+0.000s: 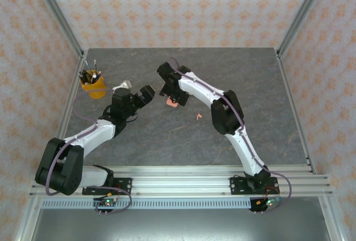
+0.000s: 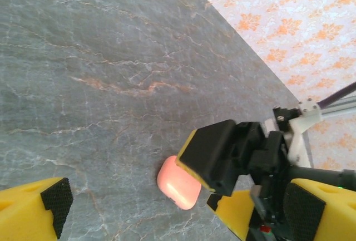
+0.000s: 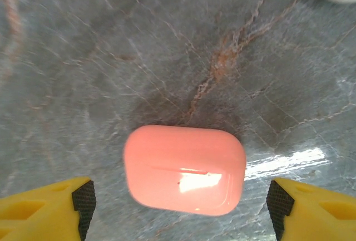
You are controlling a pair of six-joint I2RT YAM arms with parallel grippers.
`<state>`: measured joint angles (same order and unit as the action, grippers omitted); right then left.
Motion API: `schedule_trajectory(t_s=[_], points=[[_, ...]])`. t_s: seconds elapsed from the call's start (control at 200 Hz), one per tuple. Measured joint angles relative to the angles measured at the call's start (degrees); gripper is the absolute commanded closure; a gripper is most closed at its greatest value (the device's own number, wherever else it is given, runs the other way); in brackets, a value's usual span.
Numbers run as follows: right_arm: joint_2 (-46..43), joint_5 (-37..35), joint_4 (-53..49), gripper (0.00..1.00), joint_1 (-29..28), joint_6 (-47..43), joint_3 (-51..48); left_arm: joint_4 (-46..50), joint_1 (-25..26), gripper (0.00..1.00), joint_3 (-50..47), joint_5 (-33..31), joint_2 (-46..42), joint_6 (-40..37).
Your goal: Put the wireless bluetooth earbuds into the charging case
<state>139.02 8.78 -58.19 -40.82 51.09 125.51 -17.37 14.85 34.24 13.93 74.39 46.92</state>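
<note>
You have the right gripper [image 3: 181, 202] released, jaws straddling the closed pink charging case [image 3: 183, 168] near the table [image 3: 83, 57] middle, not touching it; left gripper [image 1: 147, 95] spread wide, empty.

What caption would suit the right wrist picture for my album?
Open right pincer straddles a closed coral-pink case on the grey table.

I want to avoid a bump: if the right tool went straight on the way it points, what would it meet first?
Likely the closed coral-pink case, lying centred under the open right tool; depth is unclear.
</note>
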Motion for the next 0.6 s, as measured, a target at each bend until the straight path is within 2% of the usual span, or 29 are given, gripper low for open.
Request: schedule_trajectory(t_s=[0.39, 0.495, 0.601], points=[[6.0, -0.7, -4.7, 0.22, -0.4, -3.0, 7.0, 4.4, -0.6, 0.0, 0.6, 0.0, -2.1, 0.0], [7.8, -1.3, -6.6, 0.26, -0.4, -4.0, 10.2, 4.4, -0.7, 0.0, 0.6, 0.0, -2.1, 0.1], [8.5, -1.5, -8.2, 0.34, -0.4, -5.1, 11.5, 4.4, -0.6, 0.0, 0.6, 0.1, -2.1, 0.2]])
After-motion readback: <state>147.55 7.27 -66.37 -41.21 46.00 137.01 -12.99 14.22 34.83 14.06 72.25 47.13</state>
